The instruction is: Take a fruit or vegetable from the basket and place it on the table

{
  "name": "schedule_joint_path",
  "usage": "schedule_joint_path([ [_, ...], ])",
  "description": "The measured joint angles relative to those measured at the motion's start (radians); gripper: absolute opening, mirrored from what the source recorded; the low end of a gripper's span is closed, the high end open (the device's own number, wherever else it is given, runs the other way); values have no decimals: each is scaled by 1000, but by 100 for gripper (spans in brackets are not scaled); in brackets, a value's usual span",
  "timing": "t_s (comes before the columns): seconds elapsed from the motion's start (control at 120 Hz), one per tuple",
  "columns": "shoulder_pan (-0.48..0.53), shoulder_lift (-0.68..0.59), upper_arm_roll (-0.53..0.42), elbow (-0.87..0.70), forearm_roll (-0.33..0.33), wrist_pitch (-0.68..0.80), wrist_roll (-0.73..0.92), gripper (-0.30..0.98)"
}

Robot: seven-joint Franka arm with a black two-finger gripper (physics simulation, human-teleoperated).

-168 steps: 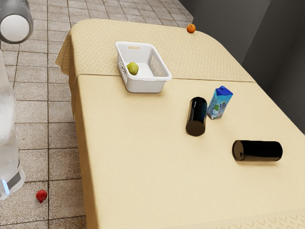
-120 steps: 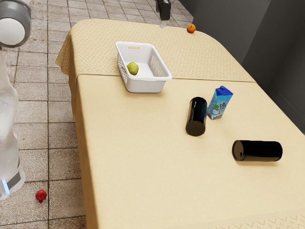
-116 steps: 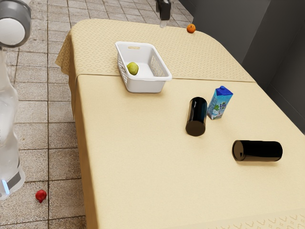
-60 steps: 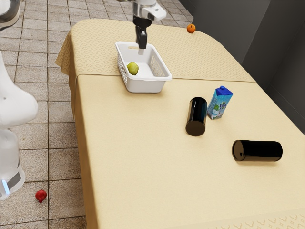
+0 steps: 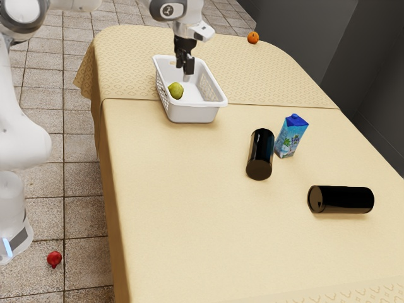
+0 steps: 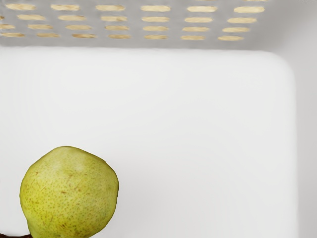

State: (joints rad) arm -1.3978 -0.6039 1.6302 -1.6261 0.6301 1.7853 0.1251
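A: Exterior view?
B: Gripper [image 5: 184,71] over the white basket [image 5: 194,113], fingers apart. Pear [image 5: 175,91] inside, toward the exterior view's left wall. Outside, on the table [image 5: 177,221]: upright carton [image 5: 290,137], orange [image 5: 253,38].
A: Wrist view adds?
B: Brown speckles on the pear. Slots [image 6: 155,19] in the basket wall, smooth floor [image 6: 198,124].

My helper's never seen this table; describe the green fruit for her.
On the cloth-covered table stands a white, slotted basket. Inside lies the pear: speckled yellow-green, unlike the orange fruit near the table's edge and the red thing on the floor.
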Motion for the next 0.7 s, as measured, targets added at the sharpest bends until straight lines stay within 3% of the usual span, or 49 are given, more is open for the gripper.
schedule_joint_path([
  [0.167, -11, 9, 75, 32, 44, 8, 2, 66],
  [0.425, -161, -14, 264, 35, 73, 109, 7, 66],
  [0.7, -179, -42, 303, 26, 70, 165, 9, 66],
])
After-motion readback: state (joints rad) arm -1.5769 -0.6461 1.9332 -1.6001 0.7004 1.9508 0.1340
